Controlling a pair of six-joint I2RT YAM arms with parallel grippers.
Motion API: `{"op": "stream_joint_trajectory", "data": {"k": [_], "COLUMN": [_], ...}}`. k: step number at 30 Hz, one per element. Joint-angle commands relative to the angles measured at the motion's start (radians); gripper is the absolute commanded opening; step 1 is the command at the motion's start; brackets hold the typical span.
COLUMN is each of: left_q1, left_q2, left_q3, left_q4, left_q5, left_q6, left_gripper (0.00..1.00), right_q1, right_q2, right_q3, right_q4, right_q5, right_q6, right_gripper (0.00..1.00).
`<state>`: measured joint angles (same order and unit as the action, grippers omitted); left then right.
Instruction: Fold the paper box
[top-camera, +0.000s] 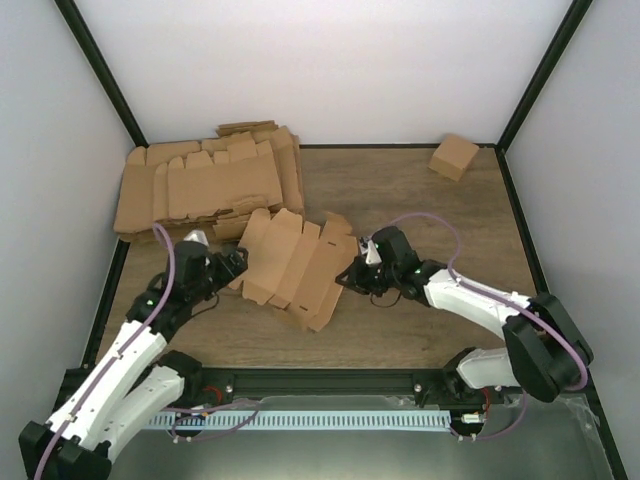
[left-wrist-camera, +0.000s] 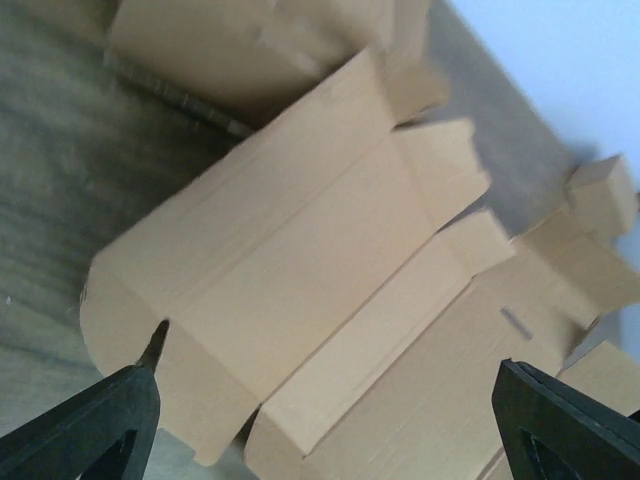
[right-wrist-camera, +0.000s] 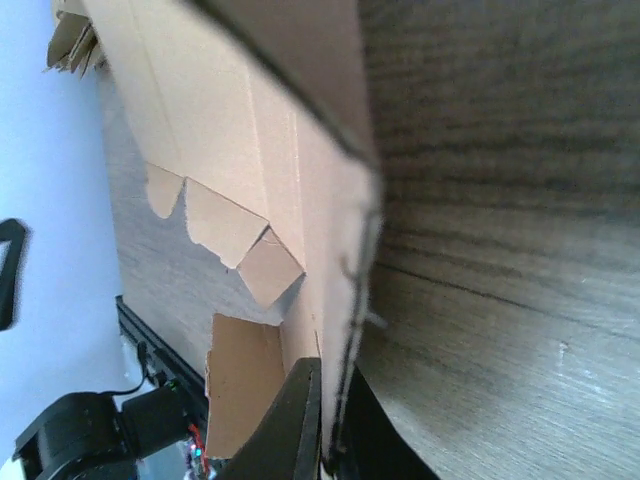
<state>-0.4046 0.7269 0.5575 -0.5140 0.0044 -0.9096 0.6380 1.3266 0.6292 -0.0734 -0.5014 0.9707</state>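
The paper box (top-camera: 293, 263) is a flat brown cardboard blank with notched flaps, lying partly creased in the middle of the wooden table. My left gripper (top-camera: 236, 265) is at its left edge. In the left wrist view the left gripper (left-wrist-camera: 332, 352) is open wide, its black fingers (left-wrist-camera: 105, 420) spread over the paper box (left-wrist-camera: 330, 270) and holding nothing. My right gripper (top-camera: 352, 271) is at the blank's right edge. In the right wrist view the right gripper (right-wrist-camera: 335, 405) is shut on the thin raised edge of the paper box (right-wrist-camera: 250, 130).
A thick pile of brown cardboard blanks (top-camera: 205, 180) lies at the back left, close behind the blank. A small cube-like carton (top-camera: 453, 156) stands at the back right corner. White walls with black frame posts enclose the table.
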Motion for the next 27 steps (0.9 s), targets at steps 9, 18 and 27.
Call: {"op": "stream_joint_trajectory", "data": {"k": [9, 18, 27], "left_q1": [0.003, 0.003, 0.003], "left_q2": [0.103, 0.094, 0.034], "left_q3": [0.351, 0.647, 0.755], "left_q4": [-0.160, -0.278, -0.240], "left_q5": [-0.070, -0.205, -0.129], "left_q6": [0.298, 0.420, 0.532], "left_gripper": [0.95, 0.96, 1.00], "right_q1": [0.003, 0.003, 0.003], "right_q2": [-0.018, -0.107, -0.016], "right_q3": [0.550, 0.661, 0.688], "right_q4": [-0.692, -0.677, -0.911], "right_q5": [0.152, -0.347, 0.062], "right_q6": [-0.610, -0.709, -0.753], "right_gripper": [0.01, 0.01, 0.01]}}
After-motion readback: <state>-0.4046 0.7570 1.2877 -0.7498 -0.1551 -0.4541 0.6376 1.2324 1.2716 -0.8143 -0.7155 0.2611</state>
